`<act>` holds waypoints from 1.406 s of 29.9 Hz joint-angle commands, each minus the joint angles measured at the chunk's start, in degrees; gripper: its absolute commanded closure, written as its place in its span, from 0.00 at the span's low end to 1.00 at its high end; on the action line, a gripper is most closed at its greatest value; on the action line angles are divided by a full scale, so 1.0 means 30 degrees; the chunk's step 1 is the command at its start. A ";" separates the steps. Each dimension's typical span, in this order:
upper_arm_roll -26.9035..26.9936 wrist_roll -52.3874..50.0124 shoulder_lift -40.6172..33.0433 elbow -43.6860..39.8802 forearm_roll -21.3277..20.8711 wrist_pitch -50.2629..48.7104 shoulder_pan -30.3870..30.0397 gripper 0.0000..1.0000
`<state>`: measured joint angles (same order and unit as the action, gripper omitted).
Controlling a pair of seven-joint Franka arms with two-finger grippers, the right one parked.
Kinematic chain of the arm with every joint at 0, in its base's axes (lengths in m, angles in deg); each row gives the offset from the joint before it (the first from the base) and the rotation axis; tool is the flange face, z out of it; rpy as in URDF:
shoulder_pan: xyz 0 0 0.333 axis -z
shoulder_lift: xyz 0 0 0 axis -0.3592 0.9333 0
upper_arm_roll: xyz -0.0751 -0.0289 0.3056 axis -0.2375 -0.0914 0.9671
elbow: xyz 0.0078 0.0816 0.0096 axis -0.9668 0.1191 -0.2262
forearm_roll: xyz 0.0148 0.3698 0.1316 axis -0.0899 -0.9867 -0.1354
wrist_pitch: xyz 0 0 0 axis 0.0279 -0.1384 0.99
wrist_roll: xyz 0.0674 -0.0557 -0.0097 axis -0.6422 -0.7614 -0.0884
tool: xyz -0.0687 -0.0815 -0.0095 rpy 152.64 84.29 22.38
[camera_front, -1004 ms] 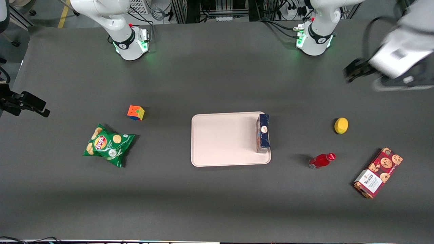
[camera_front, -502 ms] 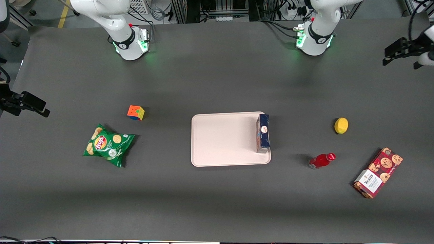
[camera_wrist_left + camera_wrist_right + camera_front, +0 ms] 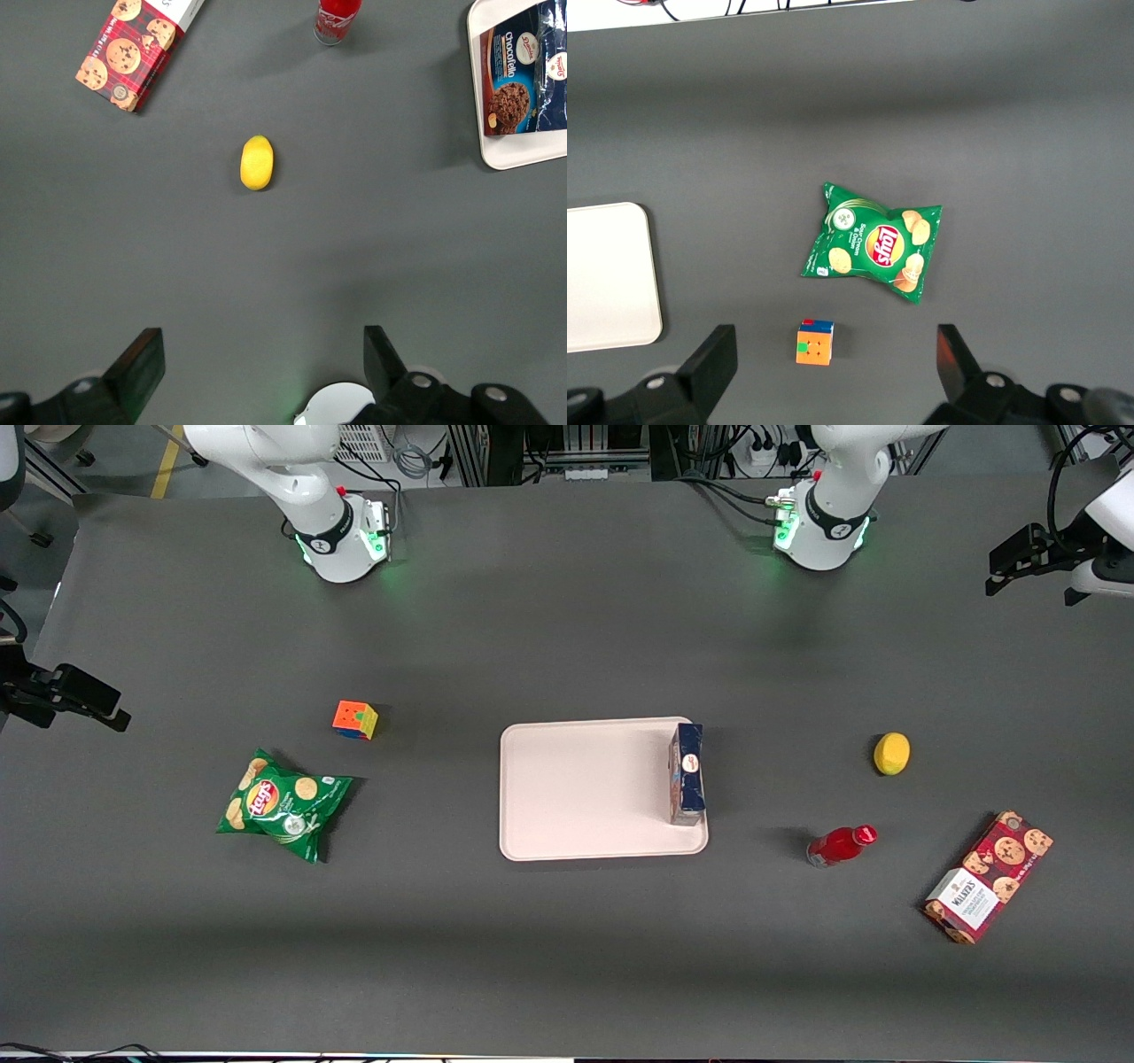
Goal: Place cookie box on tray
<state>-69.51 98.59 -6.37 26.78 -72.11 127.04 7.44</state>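
Narrow navy carton box (image 3: 687, 772) on smooth cream tray (image 3: 585, 788) (at edge). Gripper (image 3: 261, 363) raised over table toward working arm's end, fingers apart, empty.

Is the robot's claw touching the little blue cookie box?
Apart. In the front view the claw hangs open toward the working arm's end of the table, while the cookie box sits alone on the tray.
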 commanded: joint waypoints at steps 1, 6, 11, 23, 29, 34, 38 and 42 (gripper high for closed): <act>0.0011 0.0063 -0.0375 0.0147 0.0202 0.0227 0.0144 0.00; -0.0077 -0.0054 -0.0346 -0.0116 0.0202 0.0198 0.0260 0.00; 0.0766 -0.0871 0.0443 -0.1169 -0.0031 -0.0094 0.2740 0.00; 0.4786 -0.2896 0.1001 -0.2109 -0.1263 -0.0505 0.7703 0.00; 0.4815 -0.2867 0.1294 -0.2401 -0.1292 -0.0476 0.7614 0.00; 0.4786 -0.3480 0.1763 -0.2607 -0.1292 -0.0505 0.7614 0.00; 0.4786 -0.3570 0.1734 -0.2666 -0.1321 -0.0738 0.7614 0.00; 0.4757 -0.3599 0.1763 -0.2724 -0.1380 -0.0886 0.7643 0.00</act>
<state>-55.79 89.37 -1.69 20.52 -75.12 126.44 28.99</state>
